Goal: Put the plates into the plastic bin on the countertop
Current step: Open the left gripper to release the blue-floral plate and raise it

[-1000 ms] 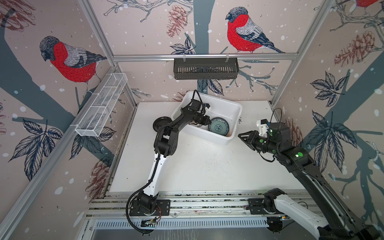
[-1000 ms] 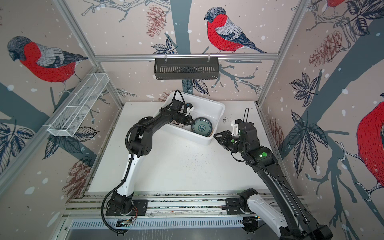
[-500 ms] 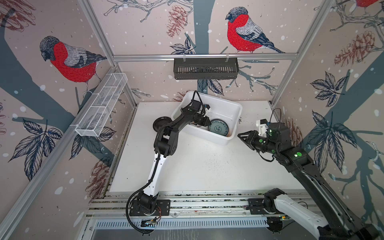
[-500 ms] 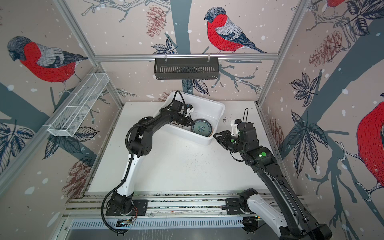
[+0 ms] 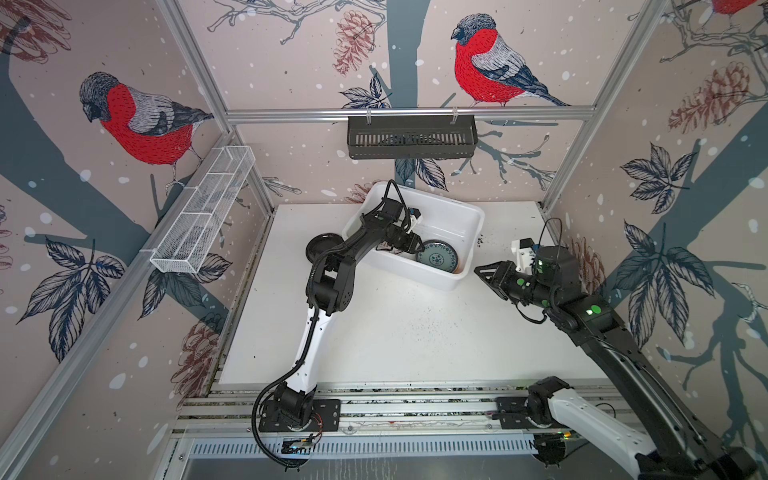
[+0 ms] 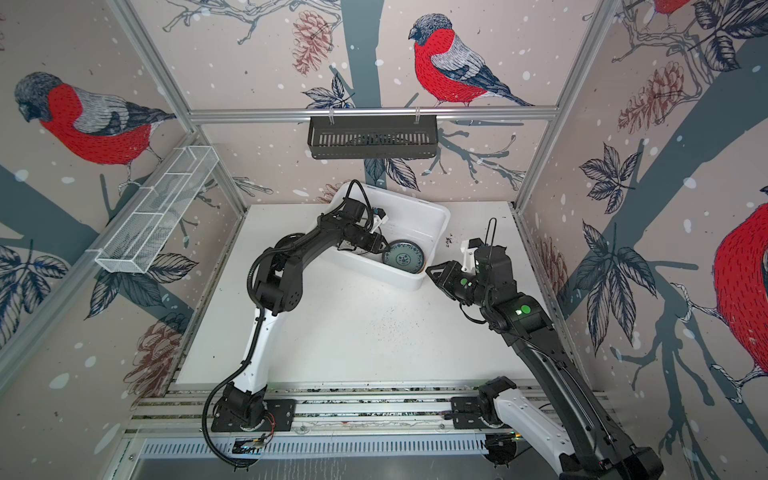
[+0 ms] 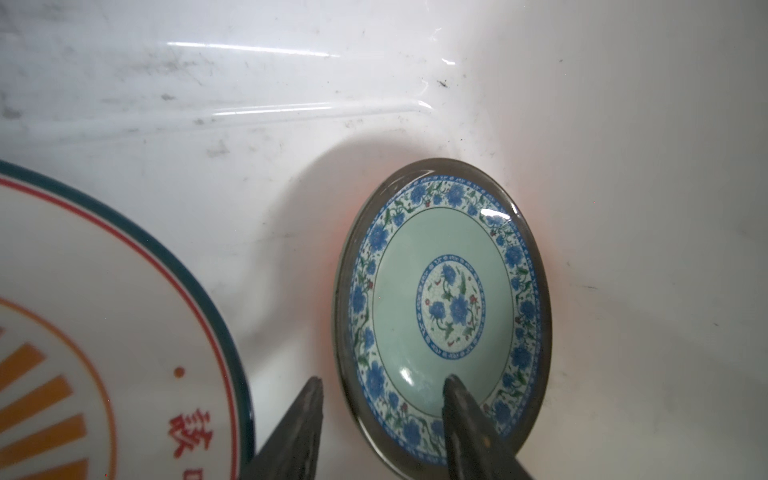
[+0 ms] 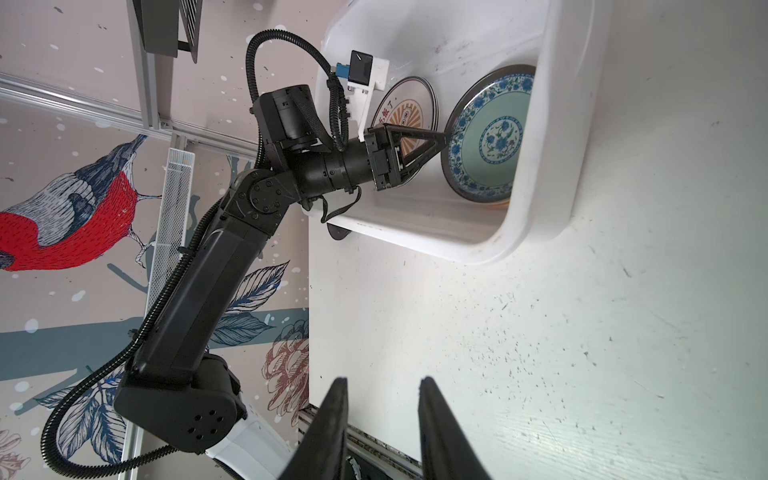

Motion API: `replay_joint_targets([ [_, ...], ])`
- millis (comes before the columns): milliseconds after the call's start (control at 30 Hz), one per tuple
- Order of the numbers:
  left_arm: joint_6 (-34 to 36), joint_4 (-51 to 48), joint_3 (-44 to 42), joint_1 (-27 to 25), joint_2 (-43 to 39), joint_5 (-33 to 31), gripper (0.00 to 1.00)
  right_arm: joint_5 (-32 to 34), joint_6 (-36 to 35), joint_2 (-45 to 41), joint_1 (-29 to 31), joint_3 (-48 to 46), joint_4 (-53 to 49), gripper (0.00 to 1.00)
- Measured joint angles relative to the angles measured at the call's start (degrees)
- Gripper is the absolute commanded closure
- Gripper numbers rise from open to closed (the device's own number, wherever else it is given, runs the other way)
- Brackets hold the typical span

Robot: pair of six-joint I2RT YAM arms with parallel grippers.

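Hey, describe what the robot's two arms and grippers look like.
The left arm and right arm are black with a white link near the base. A ribbed black hose runs along the left arm; green lights glow on the right arm. The left gripper and right gripper each have two black, tapered, pointed fingers.

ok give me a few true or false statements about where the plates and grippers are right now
1. The teal-patterned plate sits inside the plastic bin. True.
2. The right gripper holds a plate. False: its jaws are apart and empty, above the countertop outside the bin.
3. A black plate lies on the countertop outside the bin. True.
4. The left gripper is shut on the sunburst plate. False: its jaws stand apart astride the teal-patterned plate's rim; the sunburst plate lies beside it.
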Motion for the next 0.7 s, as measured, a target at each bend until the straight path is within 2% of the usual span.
replay_joint_targets([
  [333, 0.2, -0.7, 0.1, 0.0, -0.4, 1.4, 0.46, -0.1, 0.0, 0.2, -0.2, -0.9, 1.2, 0.67],
  [400, 0.7, -0.8, -0.8, 0.0, -1.5, 1.3, 0.45, -0.2, 0.0, 0.4, -0.4, -0.9, 1.5, 0.67],
  [533, 2.7, -1.0, -2.1, 0.0, -5.1, 0.7, 0.37, -0.5, -0.4, 1.2, -1.0, -0.5, 1.7, 0.61],
  [700, 5.7, -1.3, -2.6, 0.4, -9.8, -0.6, 0.35, -1.2, -2.3, 2.6, -4.2, 0.4, 4.0, 0.60],
])
